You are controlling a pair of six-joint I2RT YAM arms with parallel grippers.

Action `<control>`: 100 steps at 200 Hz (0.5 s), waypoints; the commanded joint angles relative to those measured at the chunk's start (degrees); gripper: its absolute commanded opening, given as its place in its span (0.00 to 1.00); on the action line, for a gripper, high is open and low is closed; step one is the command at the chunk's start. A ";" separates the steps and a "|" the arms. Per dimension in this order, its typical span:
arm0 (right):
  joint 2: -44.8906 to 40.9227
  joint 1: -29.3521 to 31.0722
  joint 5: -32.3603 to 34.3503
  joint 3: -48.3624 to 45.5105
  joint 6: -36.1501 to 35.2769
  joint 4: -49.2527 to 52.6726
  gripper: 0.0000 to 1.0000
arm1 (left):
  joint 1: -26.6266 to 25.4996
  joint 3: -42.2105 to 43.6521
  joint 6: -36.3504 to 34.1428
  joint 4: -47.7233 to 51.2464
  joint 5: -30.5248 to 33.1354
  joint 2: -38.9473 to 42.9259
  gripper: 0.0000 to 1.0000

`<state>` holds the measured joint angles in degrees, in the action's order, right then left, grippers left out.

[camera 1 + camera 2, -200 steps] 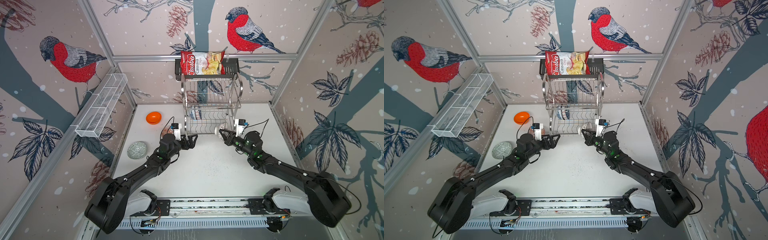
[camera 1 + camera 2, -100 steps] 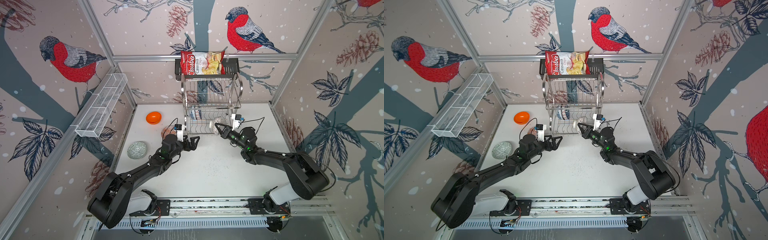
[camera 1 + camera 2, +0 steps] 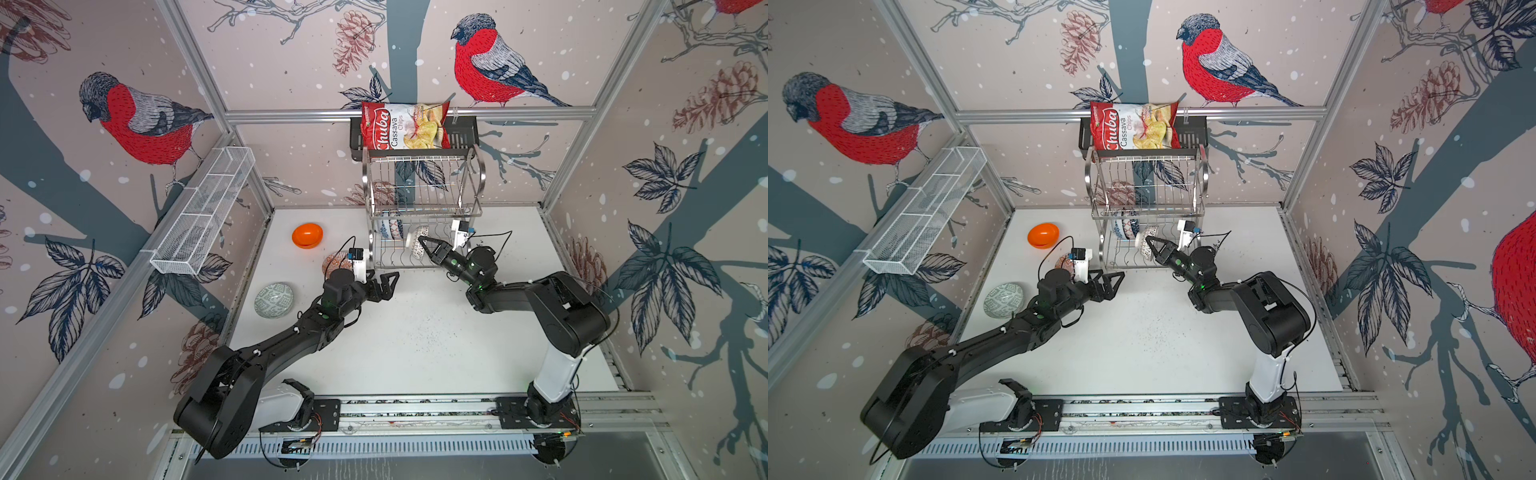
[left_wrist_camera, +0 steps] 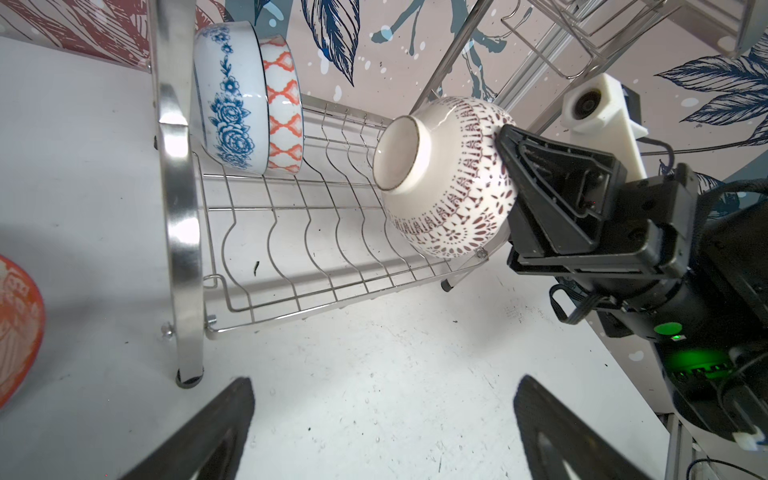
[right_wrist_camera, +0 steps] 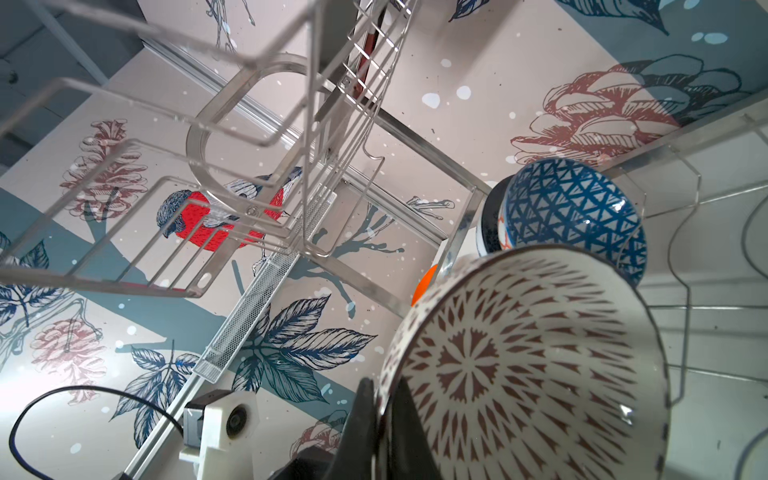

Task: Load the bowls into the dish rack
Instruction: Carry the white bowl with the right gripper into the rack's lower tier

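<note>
The steel dish rack [image 3: 424,208] stands at the back of the table. My right gripper [image 3: 424,244] is shut on the rim of a dark-dotted white bowl [image 4: 449,178], holding it tilted over the lower tier's wavy wires. Its fingers [image 5: 365,415] pinch the bowl's wall [image 5: 519,365]. A blue-floral bowl [image 4: 228,104] and an orange-lattice one [image 4: 284,108] stand at the tier's left end; a blue bowl face with white triangles [image 5: 573,212] shows there. My left gripper [image 3: 388,282] is open and empty above the table, by the rack's front left leg.
On the table's left are a plain orange bowl [image 3: 307,235], a red-white patterned bowl [image 3: 332,262] half hidden behind my left wrist, and a grey-green bowl [image 3: 273,299]. A white mesh basket [image 3: 203,212] hangs on the left wall. A black shelf [image 3: 465,137] with a chips bag sits above the rack.
My right gripper has carried the dotted bowl back and left, in under the rack's upper tier, while that arm's elbow rose. The left gripper has hardly moved.
</note>
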<state>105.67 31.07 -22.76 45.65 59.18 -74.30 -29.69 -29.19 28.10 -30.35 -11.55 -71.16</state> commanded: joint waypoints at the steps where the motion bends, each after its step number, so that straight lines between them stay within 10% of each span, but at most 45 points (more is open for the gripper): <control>1: 2.03 0.05 0.19 2.22 3.59 -7.79 0.00 | -0.04 -0.47 -0.83 -0.85 0.39 -0.05 0.98; 100: 9.81 0.62 3.37 11.68 6.08 -5.27 0.00 | -0.09 -0.52 -1.44 0.21 1.26 0.67 0.98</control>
<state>114.17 31.75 -20.23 55.48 64.58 -75.81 -29.71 -29.36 27.49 -29.30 -10.46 -70.70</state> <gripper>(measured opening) 0.088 0.978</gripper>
